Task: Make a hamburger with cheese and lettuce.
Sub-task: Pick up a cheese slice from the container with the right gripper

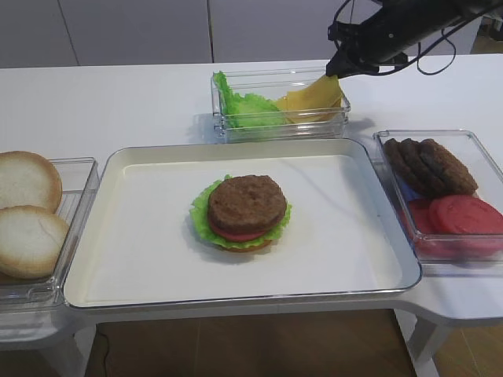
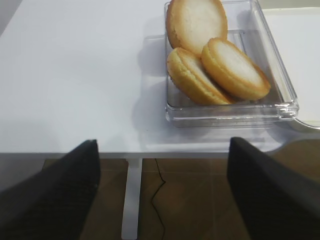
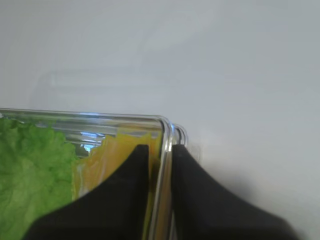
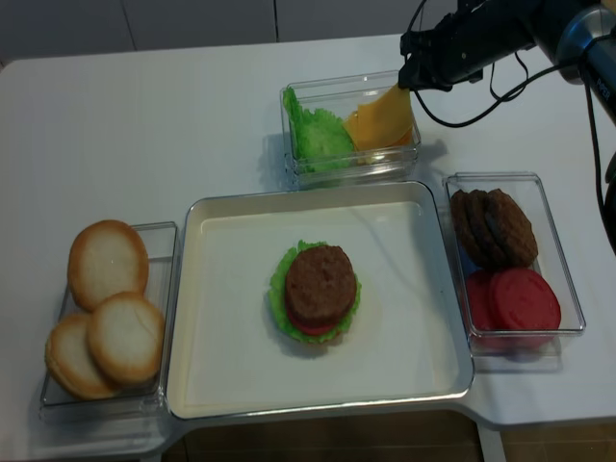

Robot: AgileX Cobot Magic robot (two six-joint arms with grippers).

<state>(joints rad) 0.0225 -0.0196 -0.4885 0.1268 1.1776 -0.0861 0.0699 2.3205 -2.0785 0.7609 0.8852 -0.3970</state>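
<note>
At the far bin (image 1: 236,129), our right tool (image 3: 159,150) has its jaws nearly together, apparently astride the wall and cheese (image 1: 314,96), though we cannot tell the grip. Thin, floppy, slick cheese: pinch its raised corner. Our left tool (image 2: 162,190) gapes apart.

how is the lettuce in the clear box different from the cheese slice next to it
The ruffled bright green lettuce leaf is crinkled and lies low in the clear plastic box; the flat glossy yellow cheese slice is smooth and tilted up against the box's right corner. Both share that box behind the tray.
</note>
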